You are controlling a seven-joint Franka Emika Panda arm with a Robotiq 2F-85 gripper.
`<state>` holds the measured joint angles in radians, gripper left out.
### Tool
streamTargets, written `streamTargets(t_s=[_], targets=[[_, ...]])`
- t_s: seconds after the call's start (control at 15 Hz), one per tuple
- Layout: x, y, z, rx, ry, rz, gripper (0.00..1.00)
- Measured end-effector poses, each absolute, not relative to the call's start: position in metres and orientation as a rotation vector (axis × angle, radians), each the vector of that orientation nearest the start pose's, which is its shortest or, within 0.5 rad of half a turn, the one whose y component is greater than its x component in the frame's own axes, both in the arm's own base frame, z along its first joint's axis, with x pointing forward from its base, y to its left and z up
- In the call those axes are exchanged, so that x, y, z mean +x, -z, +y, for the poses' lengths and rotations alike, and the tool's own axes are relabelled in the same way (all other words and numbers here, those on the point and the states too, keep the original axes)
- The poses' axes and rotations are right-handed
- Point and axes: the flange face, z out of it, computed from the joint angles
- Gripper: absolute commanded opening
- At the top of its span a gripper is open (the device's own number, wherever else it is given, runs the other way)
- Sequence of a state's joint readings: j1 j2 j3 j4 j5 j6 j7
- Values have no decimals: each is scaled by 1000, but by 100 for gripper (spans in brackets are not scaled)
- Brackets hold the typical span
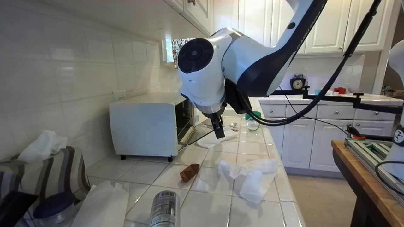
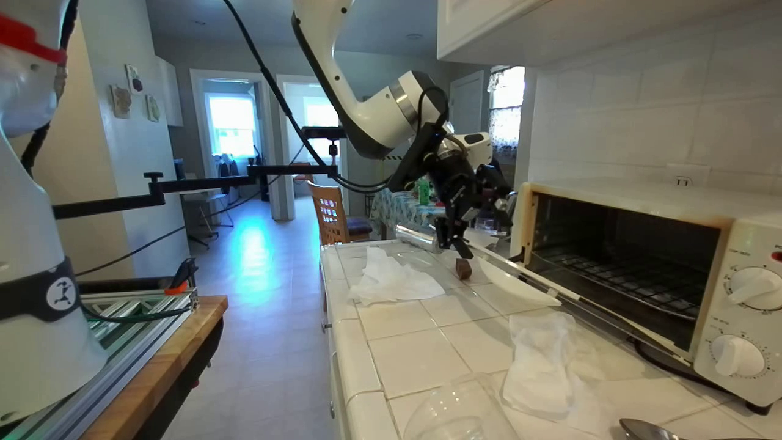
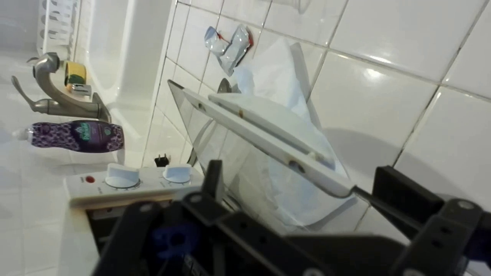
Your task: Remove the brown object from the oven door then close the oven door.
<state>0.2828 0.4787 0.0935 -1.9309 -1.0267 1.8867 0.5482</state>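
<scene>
One gripper at the lip of the open oven door, brown object lying off it

Left to right along the white tiled counter: at its wall edge, nearest me, sits a striped tissue holder. The white toaster oven backs onto that same edge. Next comes the brown object, on the tiles near the oven's front corner, between wall edge and front edge, its long axis slanting across the counter. It touches neither door nor gripper, so closing is, I judge, what remains.

Then the door, let down over the counter. Its long side and handle run roughly along the front edge, stretching away from the gripper toward the end with the knobs. The gripper is at the lip's opposite corner, its fingers spread wide, nothing pinched between them. I would expect the closing push to come from the front-edge side, up and toward the wall. Furthest right, a crumpled paper towel lies near the front edge.

I cannot tell whether a fingertip touches the door. In an exterior view its glass pane is almost edge-on and hard to trace; in the wrist view a finger covers part of its side, and the brown object does not show.
</scene>
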Motion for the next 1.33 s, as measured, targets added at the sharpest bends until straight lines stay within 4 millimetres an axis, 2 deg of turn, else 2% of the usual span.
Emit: streamTargets(t_s=[1.33], targets=[[581,-263,125,2119,17,420,100]])
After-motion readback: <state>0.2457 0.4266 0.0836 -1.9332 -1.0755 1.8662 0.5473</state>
